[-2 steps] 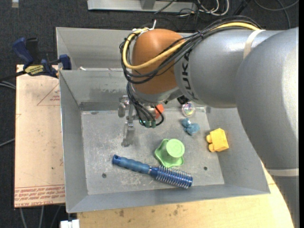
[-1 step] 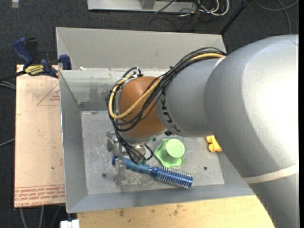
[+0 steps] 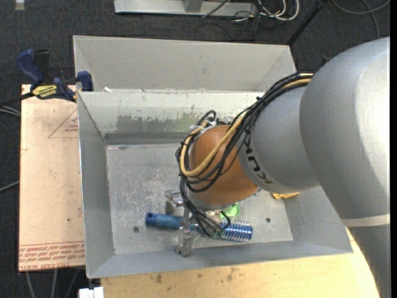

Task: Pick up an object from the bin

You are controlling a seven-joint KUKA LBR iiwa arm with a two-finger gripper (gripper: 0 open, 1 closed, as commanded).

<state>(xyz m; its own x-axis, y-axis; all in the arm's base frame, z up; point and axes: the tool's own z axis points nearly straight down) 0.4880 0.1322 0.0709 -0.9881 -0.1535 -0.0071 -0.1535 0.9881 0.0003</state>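
My gripper [image 3: 179,223] is low over the front middle of the bin, under the arm's orange dome. Its metal fingers [image 3: 183,246] stand apart, one towards the back and one towards the front, so it is open. A blue stick-like thing with a thicker rounded end [image 3: 160,220] lies on the bin floor. Its right end reaches into the gap between the fingers. Just right of the gripper lies a blue ribbed cylinder [image 3: 238,231], and a small green thing [image 3: 232,209] shows behind it, partly hidden by the dome.
A yellow-orange thing [image 3: 285,195] peeks out beneath the arm at the right side of the bin. The arm and its cables cover the bin's right half. The bin's front wall is close to the nearer finger.
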